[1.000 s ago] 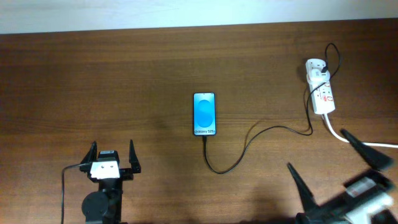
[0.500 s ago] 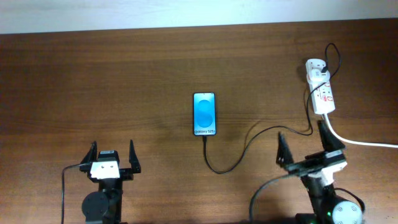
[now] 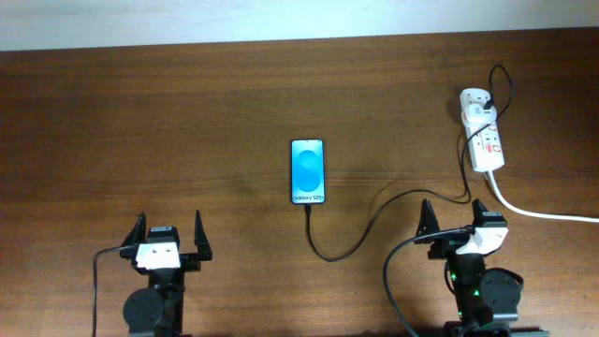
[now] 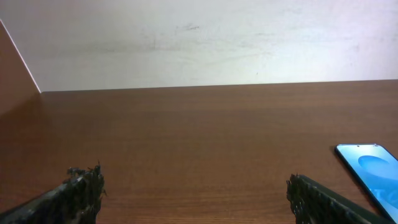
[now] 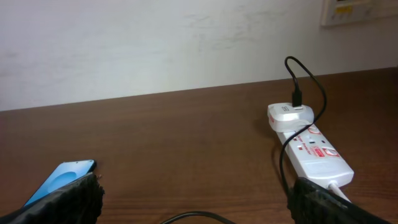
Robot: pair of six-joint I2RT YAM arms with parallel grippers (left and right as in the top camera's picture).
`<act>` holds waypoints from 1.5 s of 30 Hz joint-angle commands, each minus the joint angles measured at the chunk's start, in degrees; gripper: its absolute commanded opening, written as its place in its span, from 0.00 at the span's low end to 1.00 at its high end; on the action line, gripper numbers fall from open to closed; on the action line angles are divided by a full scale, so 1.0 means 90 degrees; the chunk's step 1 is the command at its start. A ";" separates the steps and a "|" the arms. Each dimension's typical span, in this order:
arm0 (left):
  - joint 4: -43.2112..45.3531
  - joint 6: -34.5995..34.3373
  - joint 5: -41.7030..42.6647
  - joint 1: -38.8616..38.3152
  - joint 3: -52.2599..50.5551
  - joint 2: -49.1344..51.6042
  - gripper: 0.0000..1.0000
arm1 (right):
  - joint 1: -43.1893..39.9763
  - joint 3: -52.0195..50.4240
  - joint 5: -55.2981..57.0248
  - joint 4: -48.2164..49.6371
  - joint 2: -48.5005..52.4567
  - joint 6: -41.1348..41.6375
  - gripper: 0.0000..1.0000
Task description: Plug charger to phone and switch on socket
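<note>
While the phone [image 3: 309,171] lies lengthwise toward the far edge, the charger [image 3: 374,211] meets its near end | right gripper [image 3: 455,218] spread, moved in from the near-right corner | left gripper [image 3: 169,227] spread

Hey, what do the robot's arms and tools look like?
The left arm and right arm are black with round joint housings. The left tool and right tool each have two black pointed fingers flanking a white block. A black cable loops beside each arm. The right arm shows small green lights.

The right gripper [image 3: 454,220] has shifted left and sunk (toward the table [image 3: 187,112]).
</note>
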 commanded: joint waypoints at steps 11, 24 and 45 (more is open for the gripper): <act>0.0012 0.0121 -0.0070 0.0007 -0.0044 -0.0024 0.99 | 0.0624 -0.0032 0.0083 -0.0046 -0.0073 -0.0656 0.98; 0.0012 0.0121 -0.0070 0.0007 -0.0044 -0.0024 0.99 | 0.0627 -0.0032 0.0083 -0.0044 -0.0070 -0.0656 0.98; 0.0012 0.0121 -0.0070 0.0007 -0.0044 -0.0024 0.99 | 0.0627 -0.0032 0.0080 -0.0044 -0.0070 -0.0656 0.98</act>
